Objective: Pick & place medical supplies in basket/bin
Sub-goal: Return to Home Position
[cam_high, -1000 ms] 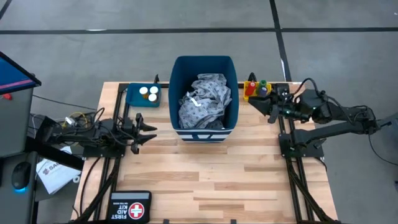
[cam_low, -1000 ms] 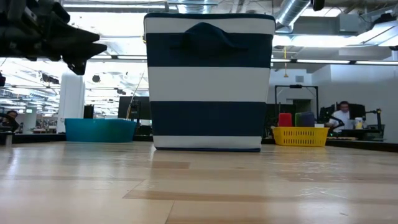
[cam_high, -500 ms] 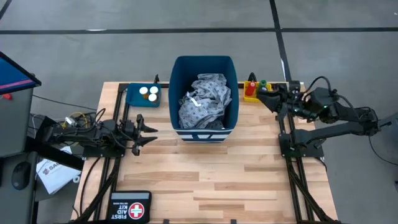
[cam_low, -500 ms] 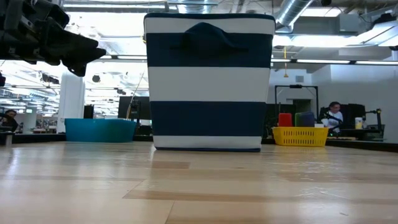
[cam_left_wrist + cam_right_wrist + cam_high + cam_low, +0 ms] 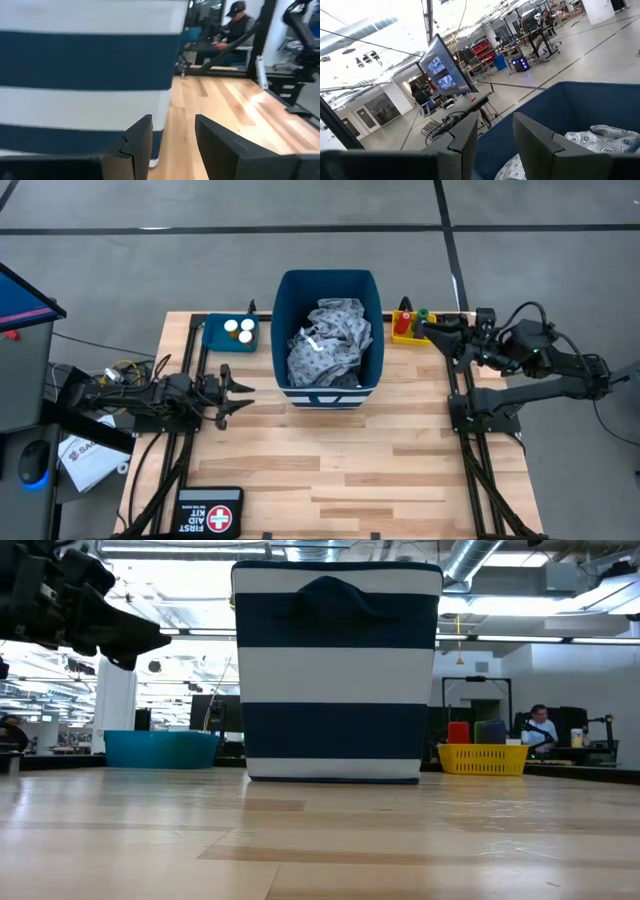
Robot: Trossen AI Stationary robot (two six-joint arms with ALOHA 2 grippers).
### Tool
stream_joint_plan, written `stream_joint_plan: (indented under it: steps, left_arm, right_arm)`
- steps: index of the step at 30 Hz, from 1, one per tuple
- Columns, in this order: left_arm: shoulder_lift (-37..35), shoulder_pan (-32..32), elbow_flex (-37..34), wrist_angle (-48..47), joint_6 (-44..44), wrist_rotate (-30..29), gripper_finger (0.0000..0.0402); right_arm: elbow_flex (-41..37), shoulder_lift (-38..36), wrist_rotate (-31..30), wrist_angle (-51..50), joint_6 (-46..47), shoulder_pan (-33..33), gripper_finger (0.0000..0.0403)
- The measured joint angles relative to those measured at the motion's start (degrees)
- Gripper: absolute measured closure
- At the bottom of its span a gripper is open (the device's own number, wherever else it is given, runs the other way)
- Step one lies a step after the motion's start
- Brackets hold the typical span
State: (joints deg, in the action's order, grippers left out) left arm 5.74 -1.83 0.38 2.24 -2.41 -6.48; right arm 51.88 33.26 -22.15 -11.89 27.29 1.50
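table (image 5: 330,465) — smooth planked wood | gown (image 5: 330,340) — patterned cloth | bin (image 5: 335,740): matt fabric

Pouch (image 5: 210,513): "FIRST AID KIT" in white letters, beside a white cross on red.
Paper (image 5: 84,459): print not readable.

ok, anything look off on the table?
Nothing stands out: gown crumpled inside the blue bin, bottles in the teal tray, cylinders in the yellow tray, first aid pouch flat at near-left. Both open and empty: left tool beside the bin, right tool by the yellow tray.

Bright overhead light, soft shadows, glaring ceiling lights (image 5: 540,606)
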Motion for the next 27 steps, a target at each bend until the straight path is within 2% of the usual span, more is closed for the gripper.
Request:
stream_joint_plan:
  steps: [8, 16, 19, 23, 27]
  left_arm:
    - [2.4, 0.0, 0.0, 1.8, -0.4, -0.7, 0.0262]
    - [2.6, 0.0, 0.0, 2.1, -0.4, -0.7, 0.0262]
    - [2.6, 0.0, 0.0, 2.1, -0.4, -0.7, 0.0262]
    - [2.6, 0.0, 0.0, 2.1, -0.4, -0.7, 0.0262]
    - [2.6, 0.0, 0.0, 2.1, -0.4, -0.7, 0.0262]
  right_arm:
    - [0.0, 0.2, 2.0, -0.2, -1.5, 0.0, 0.0280]
    - [0.0, -4.0, 4.0, -4.2, -10.9, 0.0, 0.0280]
    - [0.1, -5.3, 1.3, -5.2, -13.9, 0.0, 0.0280]
    - [0.0, -6.5, -3.7, -12.9, -14.6, 0.0, 0.0280]
    - [0.0, -7.1, -3.0, -18.4, -14.0, 0.0, 0.0280]
